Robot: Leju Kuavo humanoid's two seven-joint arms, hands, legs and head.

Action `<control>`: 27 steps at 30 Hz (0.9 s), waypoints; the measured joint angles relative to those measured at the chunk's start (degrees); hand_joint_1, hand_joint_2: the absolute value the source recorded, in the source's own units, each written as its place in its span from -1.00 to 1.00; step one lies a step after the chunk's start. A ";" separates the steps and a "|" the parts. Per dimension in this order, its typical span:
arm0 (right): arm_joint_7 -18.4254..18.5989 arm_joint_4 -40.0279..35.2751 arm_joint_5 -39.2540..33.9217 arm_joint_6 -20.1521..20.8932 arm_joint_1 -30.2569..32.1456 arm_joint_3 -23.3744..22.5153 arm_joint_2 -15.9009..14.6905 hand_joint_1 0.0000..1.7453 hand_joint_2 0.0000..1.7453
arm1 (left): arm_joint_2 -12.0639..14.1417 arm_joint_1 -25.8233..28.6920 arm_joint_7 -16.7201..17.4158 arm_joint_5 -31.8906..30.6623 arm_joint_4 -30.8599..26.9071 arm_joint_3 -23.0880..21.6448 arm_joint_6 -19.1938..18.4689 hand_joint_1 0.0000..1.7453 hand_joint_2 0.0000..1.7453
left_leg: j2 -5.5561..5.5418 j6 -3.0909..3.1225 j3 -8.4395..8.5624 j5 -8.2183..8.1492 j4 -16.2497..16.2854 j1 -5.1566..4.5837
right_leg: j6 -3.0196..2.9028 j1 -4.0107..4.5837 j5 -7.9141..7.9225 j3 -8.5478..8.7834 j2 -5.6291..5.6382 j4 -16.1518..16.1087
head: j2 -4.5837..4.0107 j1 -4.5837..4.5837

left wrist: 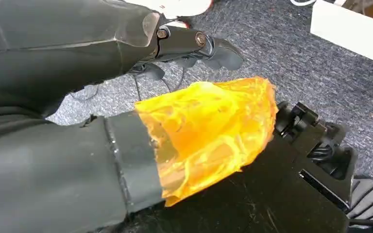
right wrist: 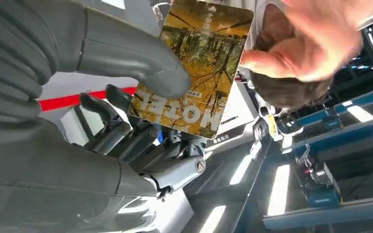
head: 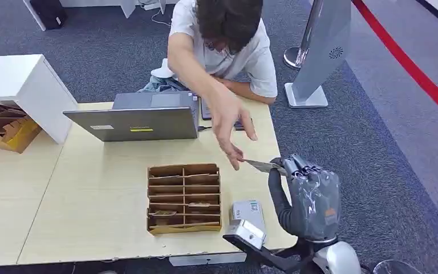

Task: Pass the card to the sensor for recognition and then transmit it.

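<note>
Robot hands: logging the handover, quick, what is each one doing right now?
Right robot hand: holding the thin autumn-forest printed card, thumb pressed on it, a person's hand reaching to it.
Left robot hand: holding nothing visible; it is open.

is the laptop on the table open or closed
Open. The laptop has its lid raised, the lid's back facing the robot; its screen faces away, so on or off cannot be told.

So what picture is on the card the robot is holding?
Golden-yellow autumn trees with white lettering, on the flat rectangular card; clearest in the right wrist view.
</note>
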 joint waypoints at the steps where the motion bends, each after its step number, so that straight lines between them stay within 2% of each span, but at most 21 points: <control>1: -0.19 0.00 -0.45 0.11 0.01 -0.02 0.00 1.00 1.00 | 0.00 -0.01 0.02 0.09 0.02 -0.22 0.00 -1.00 -1.00 | 0.00 0.00 0.00 0.00 0.00 0.00 | 0.00 0.00 0.00 0.00 0.00 0.00 | 0.00 0.00; 11: -2.32 -0.09 -6.15 1.36 0.15 -0.11 0.13 1.00 1.00 | 0.00 -0.25 0.33 0.90 0.02 -1.66 -0.17 -1.00 -1.00 | 0.00 0.00 0.00 0.00 0.00 0.00 | 0.00 0.00 0.00 0.00 0.00 0.00 | 0.00 0.00; 16: -4.44 -0.22 -14.15 4.44 0.70 -0.57 0.48 1.00 1.00 | 0.00 -0.27 0.66 2.27 0.02 -2.97 -0.22 -1.00 -1.00 | 0.00 0.00 0.00 0.00 0.00 0.00 | 0.00 0.00 0.00 0.00 0.00 0.00 | 0.00 0.00; 22: -6.43 -0.55 -25.78 10.65 2.46 -2.67 1.11 1.00 1.00 | 0.00 -0.25 0.81 3.67 0.04 -3.54 0.81 -1.00 -1.00 | -0.01 0.00 0.00 0.00 0.00 0.00 | 0.00 0.00 0.00 0.00 0.00 0.00 | 0.00 0.00; 27: -4.55 0.15 -35.40 12.94 5.84 -4.17 0.94 1.00 1.00 | 0.02 -0.06 0.79 4.70 0.09 -3.98 2.03 -1.00 -1.00 | 0.00 0.00 -0.02 -0.01 0.00 0.00 | 0.00 0.00 -0.01 -0.01 0.00 0.00 | 0.00 -0.02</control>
